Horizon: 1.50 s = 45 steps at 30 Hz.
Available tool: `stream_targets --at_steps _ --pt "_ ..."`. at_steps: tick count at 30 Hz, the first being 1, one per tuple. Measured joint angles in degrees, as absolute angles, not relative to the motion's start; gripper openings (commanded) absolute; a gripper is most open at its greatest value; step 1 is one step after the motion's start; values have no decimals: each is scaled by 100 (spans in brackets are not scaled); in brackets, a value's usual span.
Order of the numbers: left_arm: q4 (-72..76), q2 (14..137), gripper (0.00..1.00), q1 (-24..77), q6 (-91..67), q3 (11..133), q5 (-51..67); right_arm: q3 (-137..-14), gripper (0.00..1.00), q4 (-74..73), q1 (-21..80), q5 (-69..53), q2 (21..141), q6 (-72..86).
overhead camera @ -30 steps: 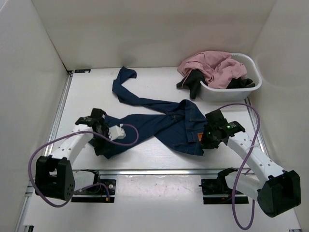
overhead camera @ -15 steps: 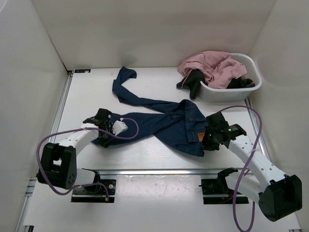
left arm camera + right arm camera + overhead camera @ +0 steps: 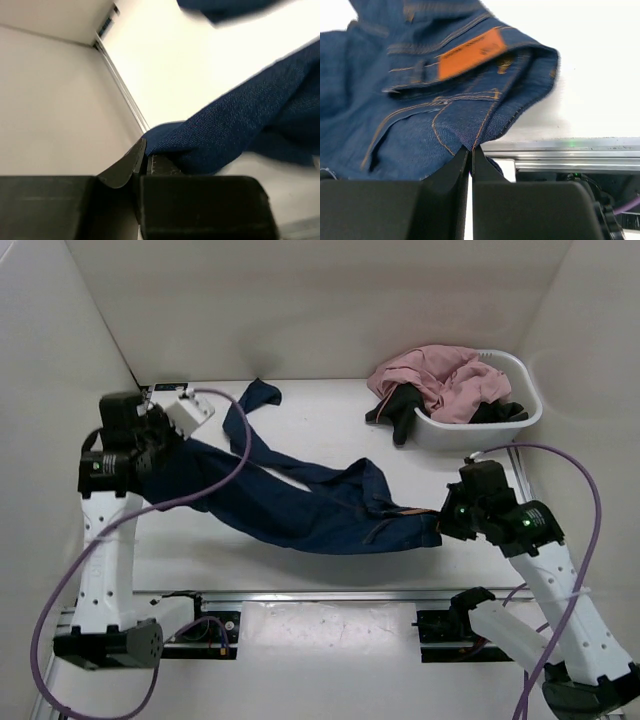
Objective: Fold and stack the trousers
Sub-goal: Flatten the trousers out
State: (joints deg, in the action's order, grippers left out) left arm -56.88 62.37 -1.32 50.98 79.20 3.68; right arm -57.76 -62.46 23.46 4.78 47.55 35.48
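Both pairs are clamped shut on the trousers, right fingers at the waist, left fingers on a leg, stretching them above the tabletop, the other leg trailing far back, so folding and stacking seem not yet done.

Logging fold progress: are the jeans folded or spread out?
Spread, not folded: the jeans hang stretched between left tool and right tool, one leg trailing behind.

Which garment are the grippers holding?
The dark blue jeans, clamped by the left gripper and right gripper; pink garment and black garment lie at the basket.
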Motion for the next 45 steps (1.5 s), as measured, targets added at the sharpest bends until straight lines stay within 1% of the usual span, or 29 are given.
stream_targets --at_steps 1,3,5,6,8,9,10,11,13,14,15,16,17,19,21,23,25,28,30,32,35,41,45 --pt "-5747 6449 14 -143 5096 8353 447 -5876 0 -6313 2346 482 4713 3535" --pt "-5795 6875 14 -145 5096 8838 543 -5931 0 -6475 2349 543 4641 3514" --pt "-5854 7487 16 -143 5076 9131 598 -5889 0 -6685 2346 650 4659 3468" --pt "-5931 7856 24 -143 5072 9275 620 -5835 0 -6740 2346 711 4696 3441" --pt "-6077 8958 33 -150 5030 9581 648 -5649 0 -6796 2346 878 4807 3404" --pt "-6278 9522 39 -161 4991 9804 663 -5559 0 -6810 2346 963 4871 3400" --pt "-6392 10138 56 -178 4917 10042 668 -5452 0 -6803 2346 1041 4947 3385" --pt "-6547 10787 61 -211 4829 10342 676 -5345 0 -6796 2346 1092 5039 3363" --pt "-6805 11998 66 -298 4508 11017 716 -5177 0 -6742 2346 1129 5164 3334" --pt "-6864 12536 71 -368 4296 11310 777 -5113 0 -6711 2346 1146 5192 3319" --pt "-6901 12835 79 -429 4158 11461 816 -5076 0 -6681 2346 1146 5196 3312" --pt "-6978 13069 85 -499 4016 11587 871 -5063 0 -6670 2346 1146 5196 3301" --pt "-7013 13144 100 -561 3885 11601 902 -5063 0 -6624 2346 1144 5192 3299" --pt "-6888 12877 100 -659 3693 11391 950 -5063 0 -6545 2324 1142 5175 3301" --pt "-6501 11983 100 -727 3660 10683 1007 -5057 0 -6471 2309 1140 5153 3304" --pt "-6204 10610 100 -661 3828 9614 1020 -4978 0 -6370 2296 1135 5120 3304" --pt "-5896 9111 100 -327 4134 8468 893 -4873 0 -6337 2294 1114 5116 3312" --pt "-5446 7634 100 355 4582 6794 591 -4735 0 -6287 2290 1074 5113 3339" --pt "-5249 7561 100 486 4786 5961 395 -4674 0 -6272 2290 1037 5113 3352" --pt "-4794 7950 100 523 4967 5142 108 -4622 0 -6224 2287 1009 5113 3371" --pt "-4464 8278 100 591 5157 4554 -200 -4578 0 -6182 2287 980 5109 3411" --pt "-3520 8436 100 757 5293 4665 -314 -4270 0 -6114 2287 897 4862 3566" --pt "-3186 8978 100 816 5256 4877 -652 -4125 0 -6123 2287 888 4652 3671"
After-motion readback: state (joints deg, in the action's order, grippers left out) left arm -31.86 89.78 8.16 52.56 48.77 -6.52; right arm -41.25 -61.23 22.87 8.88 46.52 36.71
